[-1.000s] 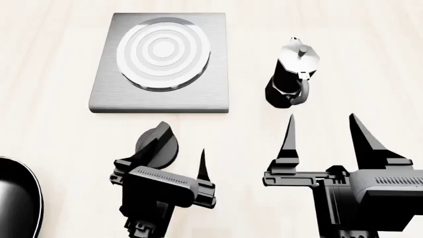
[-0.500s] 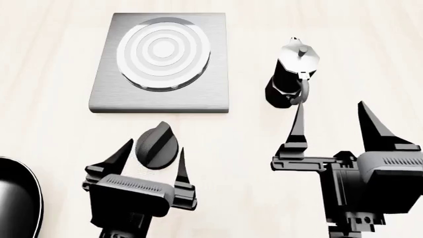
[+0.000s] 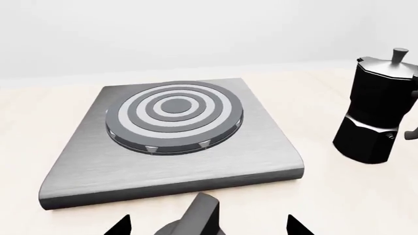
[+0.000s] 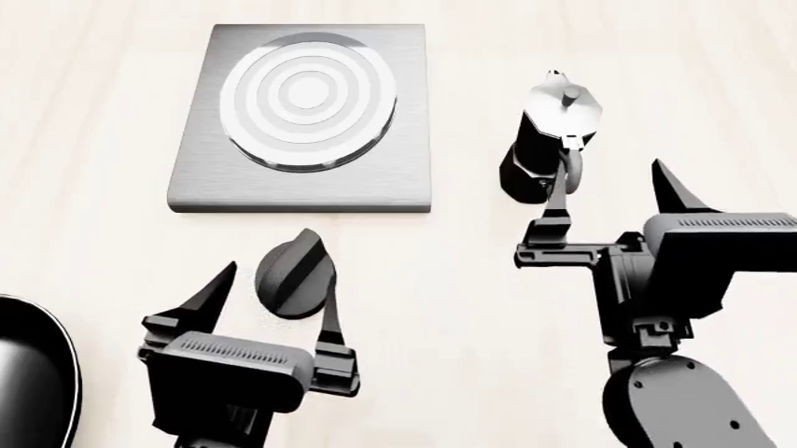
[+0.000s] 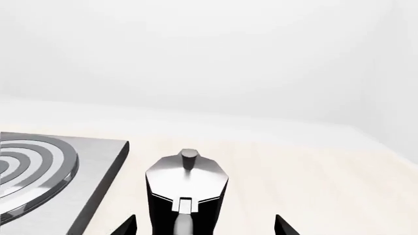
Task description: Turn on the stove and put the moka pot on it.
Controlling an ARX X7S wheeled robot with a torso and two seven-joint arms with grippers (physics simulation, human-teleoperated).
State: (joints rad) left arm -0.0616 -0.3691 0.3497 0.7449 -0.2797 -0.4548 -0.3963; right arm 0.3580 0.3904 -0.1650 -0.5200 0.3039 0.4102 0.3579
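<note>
A: How far along is this?

B: Early, by my reading. The small faceted moka pot with a black lower body and shiny silver top (image 4: 550, 140) stands upright on the pale wooden counter (image 4: 498, 308), well to the right of the flat square grey metal stove plate with concentric burner rings (image 4: 302, 117). The plate carries nothing, so the placing is not done.

A: And the switching on?

B: The round black ridged knob (image 4: 295, 273) sits on the counter just in front of the plate, apart from it. The left gripper (image 4: 272, 301) has its fingers spread wide, one on each side of the knob, with a visible gap on both sides; it holds nothing. Whether the knob has been turned I cannot tell (nothing on the rings shows heat either way).

A: The other arm?

B: The right gripper (image 4: 615, 197) is at the pot's handle side. Its fingers are also wide apart and empty; the left one shows just beside the black handle (image 4: 566, 173), though I cannot say if it touches. In the right wrist view the pot (image 5: 186, 193) sits between the two fingertips, nearer the left one.

A: So what is left?

B: As I judge it, nearly everything: confirming the knob is turned, closing on the pot, lifting it and setting it on the rings. A black frying pan (image 4: 32, 373) lies at the near left, uninvolved.
</note>
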